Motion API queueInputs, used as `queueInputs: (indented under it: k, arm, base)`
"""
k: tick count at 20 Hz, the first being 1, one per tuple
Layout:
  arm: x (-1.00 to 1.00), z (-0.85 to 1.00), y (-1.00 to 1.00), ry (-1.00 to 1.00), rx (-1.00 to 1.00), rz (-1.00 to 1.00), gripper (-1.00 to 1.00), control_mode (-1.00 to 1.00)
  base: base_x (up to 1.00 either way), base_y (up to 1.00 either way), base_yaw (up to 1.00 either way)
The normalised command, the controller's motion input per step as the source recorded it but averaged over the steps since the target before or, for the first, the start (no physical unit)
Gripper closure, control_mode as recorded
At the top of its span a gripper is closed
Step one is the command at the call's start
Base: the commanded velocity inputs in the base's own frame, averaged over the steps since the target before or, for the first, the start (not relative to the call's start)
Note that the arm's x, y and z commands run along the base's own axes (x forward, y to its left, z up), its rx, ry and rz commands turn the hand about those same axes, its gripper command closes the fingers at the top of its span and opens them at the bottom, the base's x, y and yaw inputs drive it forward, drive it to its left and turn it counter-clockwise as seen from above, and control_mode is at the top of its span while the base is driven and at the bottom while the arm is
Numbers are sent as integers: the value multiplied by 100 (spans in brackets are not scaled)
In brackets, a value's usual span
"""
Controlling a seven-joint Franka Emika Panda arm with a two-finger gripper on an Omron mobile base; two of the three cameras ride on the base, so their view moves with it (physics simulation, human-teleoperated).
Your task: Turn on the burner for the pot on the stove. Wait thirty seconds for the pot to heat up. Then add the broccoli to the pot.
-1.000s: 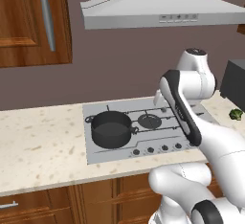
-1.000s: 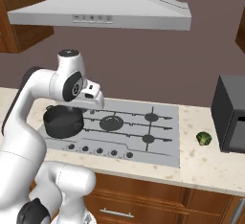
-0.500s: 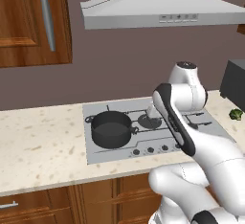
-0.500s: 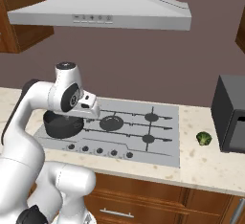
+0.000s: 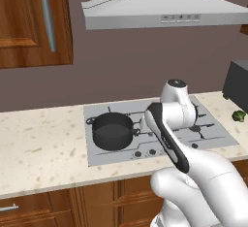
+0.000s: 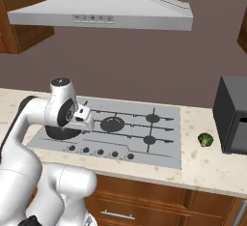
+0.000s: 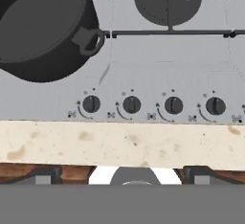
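Note:
The dark pot [image 5: 112,130] stands on the front left burner of the silver stove [image 5: 210,135]; in the hand view the pot [image 7: 38,27] takes up the upper left, one loop handle toward the knobs. My gripper [image 7: 122,177] hangs above the stove's front edge, over the counter strip. Its fingertips [image 7: 44,176] stand wide apart, open, holding nothing. A row of dark knobs [image 7: 131,105] lies just ahead of it. My arm hides most of the pot [image 6: 61,134] in the right base view. The green broccoli [image 6: 205,139] lies on the counter right of the stove.
A dark boxy appliance [image 6: 234,114] stands on the counter right of the broccoli. The grey range hood [image 6: 101,12] hangs above the stove. Wooden cabinets [image 5: 34,22] sit at the upper left, and the pale counter [image 5: 38,148] stretches left of the stove.
My arm has folded down and the hand has dropped from above the middle of the stove toward its front edge, near the knobs. The pot and broccoli have not moved.

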Motion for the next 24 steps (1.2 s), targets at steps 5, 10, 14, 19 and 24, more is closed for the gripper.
queueInputs:
  k: [5, 10, 14, 19, 24]
  arm:
    - [0, -49, 26, -5, 0, 0, -100, -100]
    - [0, -47, 28, -10, 0, 0, -100, -100]
    - [0, -47, 28, -12, 3, 0, -100, -100]
    - [4, -47, 21, -11, 4, 0, -100, -100]
    - [1, -30, 4, -10, 3, 0, -100, -100]
  base:
    - [0, 0, 0]
    - [0, 0, 0]
    - [0, 0, 0]
    - [0, 0, 0]
    - [0, 0, 0]
